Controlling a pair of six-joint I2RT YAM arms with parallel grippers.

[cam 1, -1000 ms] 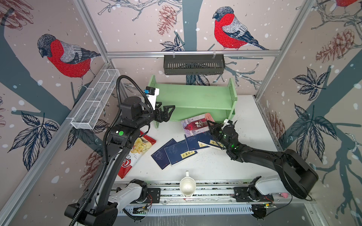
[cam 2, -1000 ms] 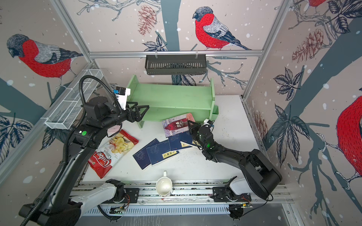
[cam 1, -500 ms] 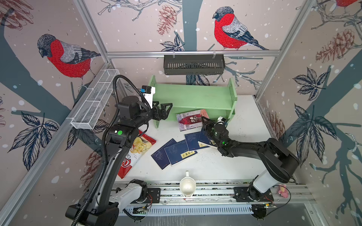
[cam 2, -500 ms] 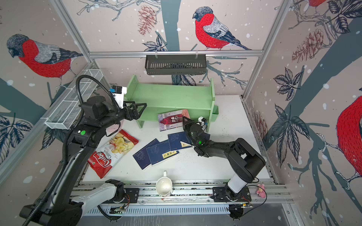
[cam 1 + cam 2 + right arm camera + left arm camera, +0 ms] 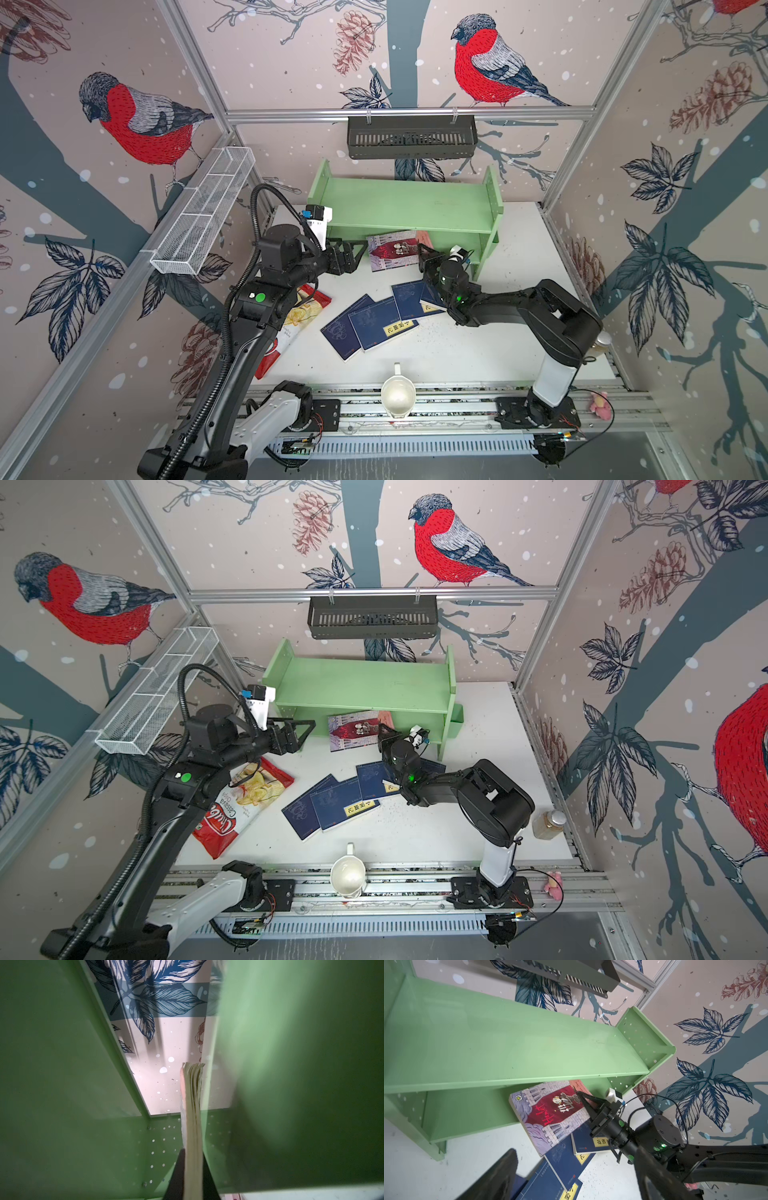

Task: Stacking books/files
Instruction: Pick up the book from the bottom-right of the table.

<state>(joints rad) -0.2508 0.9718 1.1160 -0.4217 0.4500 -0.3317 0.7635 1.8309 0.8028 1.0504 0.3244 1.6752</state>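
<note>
At the lower opening of the green shelf, my right gripper is clamped on the one pink-and-red book — long axis roughly left-right, along the shelf front. Four navy books lie fanned and overlapping on the table. My left gripper hangs open — just left of the pink-and-red book.

Table holds shelf, crisp bag, seemingly four paperbacks.

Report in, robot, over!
Left gripper open, empty. Right gripper shut on pink-and-red book at green shelf. Pink case close beside it. Four navy books on table.
</note>
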